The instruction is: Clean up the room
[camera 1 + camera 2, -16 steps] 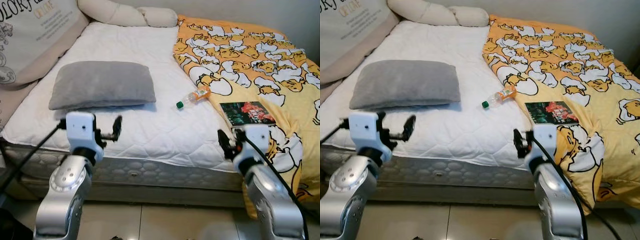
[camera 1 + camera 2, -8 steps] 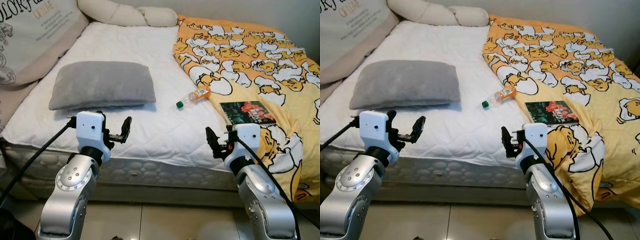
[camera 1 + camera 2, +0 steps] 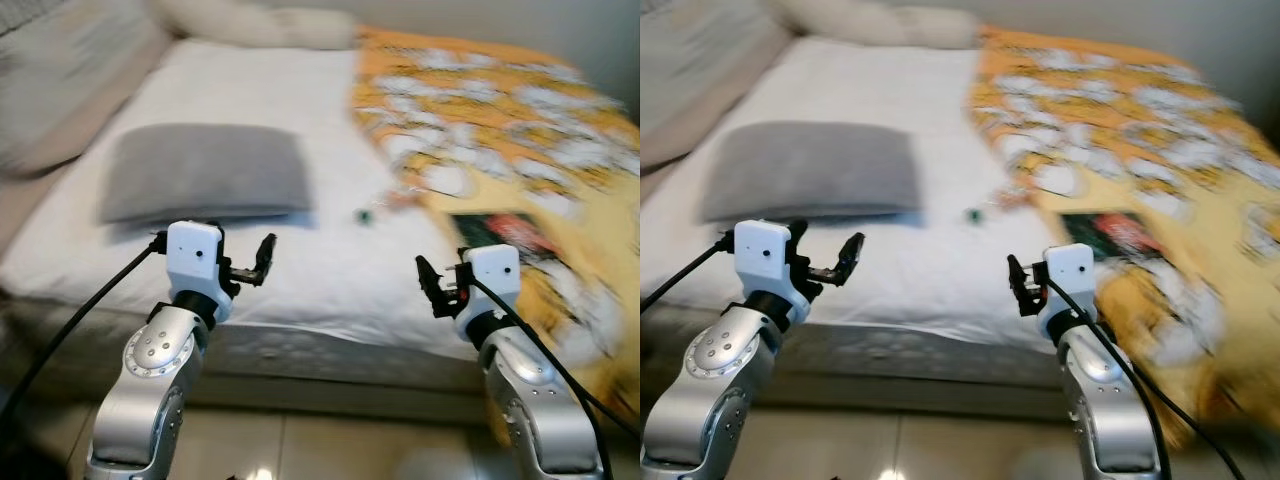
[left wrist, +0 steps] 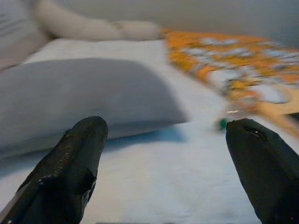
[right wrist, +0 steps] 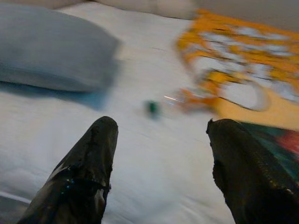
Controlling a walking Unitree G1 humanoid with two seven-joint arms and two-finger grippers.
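Plastic bottle [image 3: 385,203]: lies on its side on the white mattress, green cap toward the robot, between the pillow and the blanket (blurred, so only the cap is clear).
Book [image 3: 1118,236]: dark cover, flat on the blanket's near edge, just beyond the right gripper.
Left gripper [image 3: 262,262]: raised over the bed's front edge, fingers spread wide, holding nothing.
Right gripper [image 3: 431,286]: raised at the same height, fingers parted, also empty.
Pillow [image 3: 205,174]: grey, on the mattress beyond the left gripper.
Blanket [image 3: 500,130]: yellow, patterned, covers the bed's right side.
Mattress [image 3: 300,270]: white, quilted.
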